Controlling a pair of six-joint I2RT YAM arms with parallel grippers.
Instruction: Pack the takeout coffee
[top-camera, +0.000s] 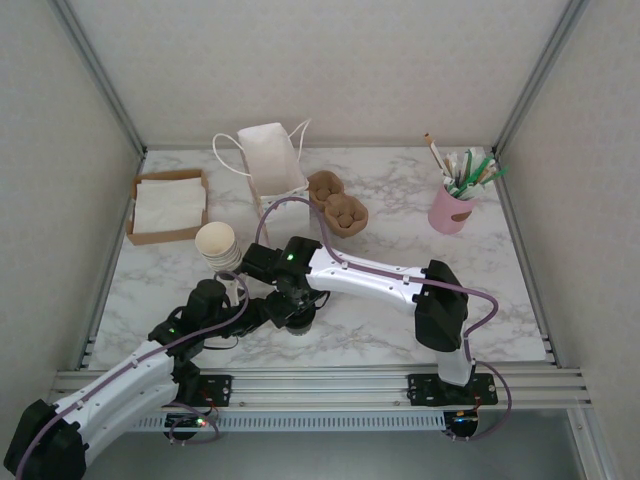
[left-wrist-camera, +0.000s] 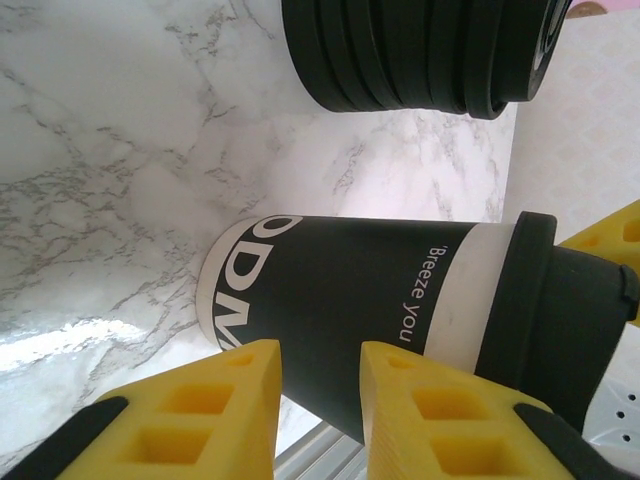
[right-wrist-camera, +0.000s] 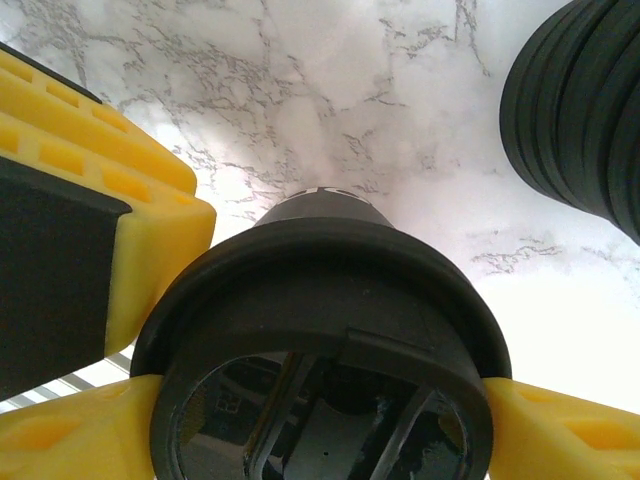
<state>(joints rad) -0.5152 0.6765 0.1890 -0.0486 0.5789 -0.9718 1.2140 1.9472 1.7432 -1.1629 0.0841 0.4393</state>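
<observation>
1. Takeout coffee (left-wrist-camera: 340, 290) is standing upright on the marble table (left-wrist-camera: 100, 150), near the front edge at 6 o'clock, between the two arms; a black lid (right-wrist-camera: 320, 280) is sitting on it and a dark sleeve is wrapping the body
2. Right gripper (right-wrist-camera: 322, 400) is poised over the cup, jaws spread wide, pads (right-wrist-camera: 560, 430) appearing to touch the lid rim on opposite sides; reading this as a grip on the lid
3. Left gripper (left-wrist-camera: 320, 365) is lying on its side at the cup's 9 o'clock, jaws slightly parted with nothing between them; tip contact with the sleeve: cannot tell
4. Stack of lids (left-wrist-camera: 420, 50) is standing just beside the cup; paper bag (top-camera: 272, 158) is waiting at 12 o'clock, pulp carrier (top-camera: 340, 205) at 1 o'clock
5. Handling, judged: the paper wall is likely giving under a squeeze; light if empty, fill unknown. The lid is looking stiff but glossy and could pop off if lifted by it. Taking hold around the sleeve just under the lid, where the rim is stiffening the wall, is looking safest, upright throughout
</observation>
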